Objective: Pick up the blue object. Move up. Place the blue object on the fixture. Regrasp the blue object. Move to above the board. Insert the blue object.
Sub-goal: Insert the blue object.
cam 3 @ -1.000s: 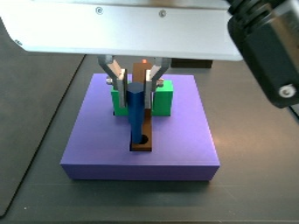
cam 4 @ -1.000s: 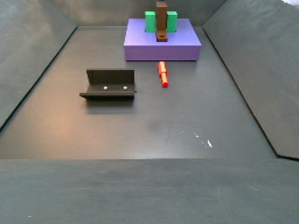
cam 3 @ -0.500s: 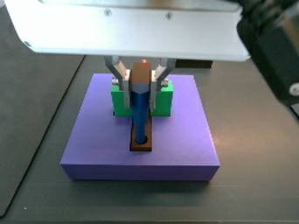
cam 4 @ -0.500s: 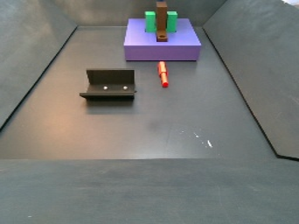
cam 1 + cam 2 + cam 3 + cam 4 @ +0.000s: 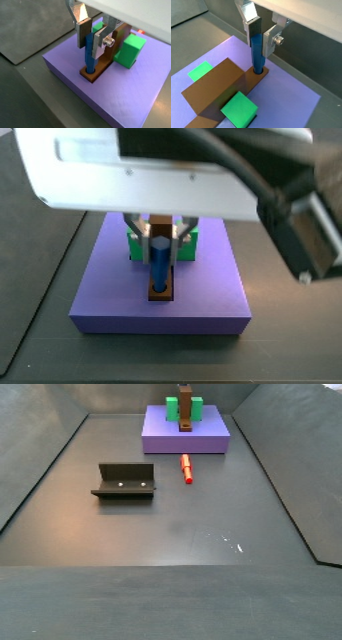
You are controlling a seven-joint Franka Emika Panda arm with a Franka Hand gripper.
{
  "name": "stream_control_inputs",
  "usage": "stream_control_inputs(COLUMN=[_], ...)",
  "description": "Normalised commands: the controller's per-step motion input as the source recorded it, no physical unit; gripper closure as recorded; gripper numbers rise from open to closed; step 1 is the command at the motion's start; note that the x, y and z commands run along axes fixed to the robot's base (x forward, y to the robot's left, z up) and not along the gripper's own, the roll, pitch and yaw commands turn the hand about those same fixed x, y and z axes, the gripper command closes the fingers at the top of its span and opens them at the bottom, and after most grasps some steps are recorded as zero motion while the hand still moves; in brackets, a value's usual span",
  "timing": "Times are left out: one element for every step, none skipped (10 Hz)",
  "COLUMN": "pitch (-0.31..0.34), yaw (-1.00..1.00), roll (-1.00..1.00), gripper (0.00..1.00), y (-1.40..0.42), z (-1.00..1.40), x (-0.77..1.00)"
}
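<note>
Gripper (image 5: 95,36) at upper centre pinches the upright blue object (image 5: 89,52), its tip in the brown bar's (image 5: 218,95) hole on the board (image 5: 127,102).

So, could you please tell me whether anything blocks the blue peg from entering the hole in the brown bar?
Nothing visible does: the gripper, above the board, holds the blue object upright, its lower tip at the brown bar's hole.
</note>
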Motion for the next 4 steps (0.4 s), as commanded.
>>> stream_control_inputs(pitch=[0.029, 0.0, 0.0, 0.0], yaw=[-0.07, -0.14, -0.16, 0.0], roll=[0.2, 0.22, 0.08, 0.0], gripper=[1.0, 1.0, 1.0, 1.0], y=[0.0, 0.03, 0.0, 0.0], z=[-0.53, -0.58, -0.53, 0.0], x=[0.21, -0.05, -0.12, 0.0])
